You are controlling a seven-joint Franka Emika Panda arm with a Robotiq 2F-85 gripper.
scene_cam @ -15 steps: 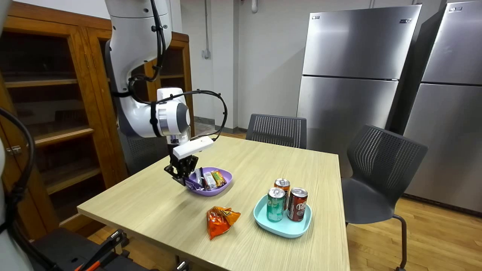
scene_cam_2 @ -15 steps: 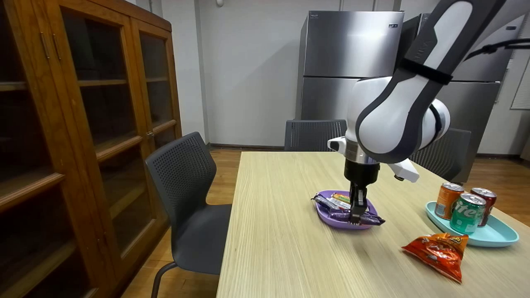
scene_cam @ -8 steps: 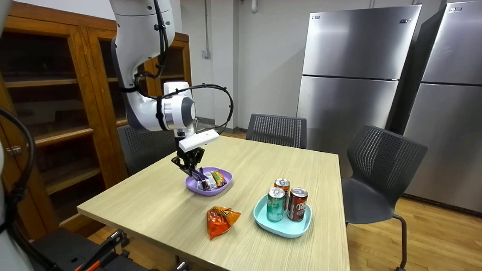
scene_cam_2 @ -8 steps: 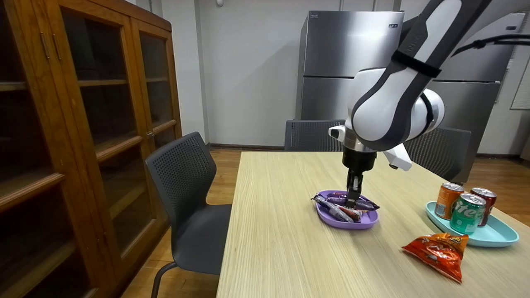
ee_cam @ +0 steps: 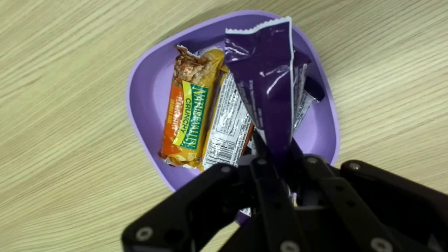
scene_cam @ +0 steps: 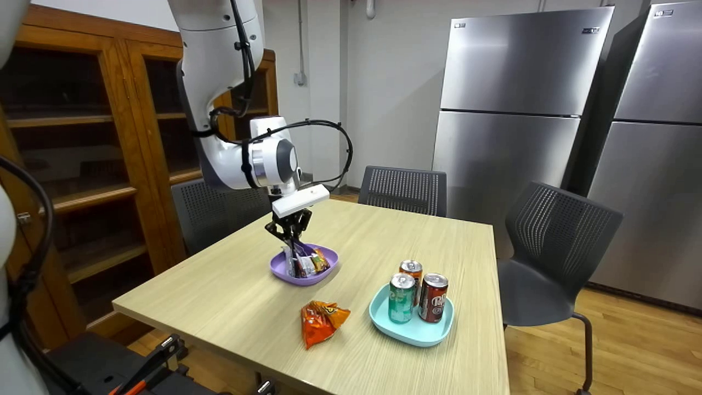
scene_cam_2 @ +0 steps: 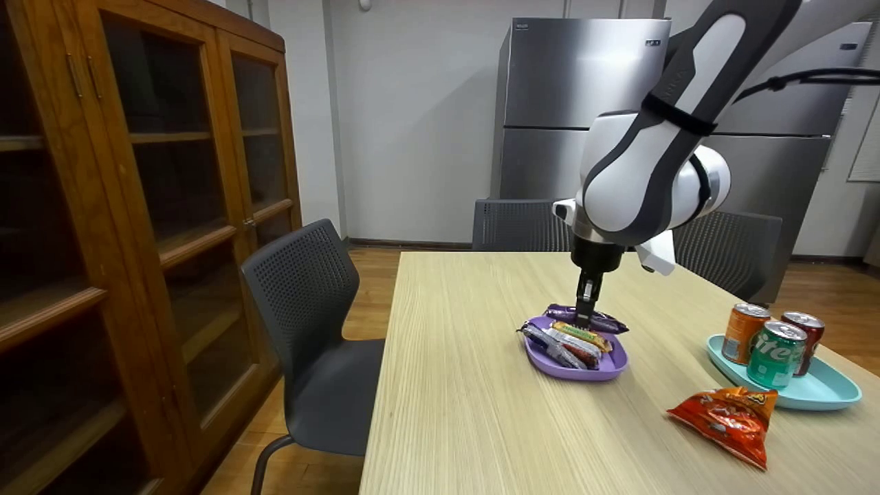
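Bars [ee_cam: 224, 122] lie in the bowl [ee_cam: 150, 91] (packet [ee_cam: 264, 80] above).

In an exterior view we're looking down across the table [scene_cam: 354, 274] at the fridges [scene_cam: 510, 159], probably from beside the arm's base [scene_cam: 16, 367], though that's getting cropped. In an exterior view we're facing the back wall [scene_cam_2: 412, 124] squarely. In both exterior views we're getting table plus purple tray [scene_cam_2: 560, 372] from mid-distance. In the wrist view we're peering down into that tray, super close, past the gripper [ee_cam: 276, 150].
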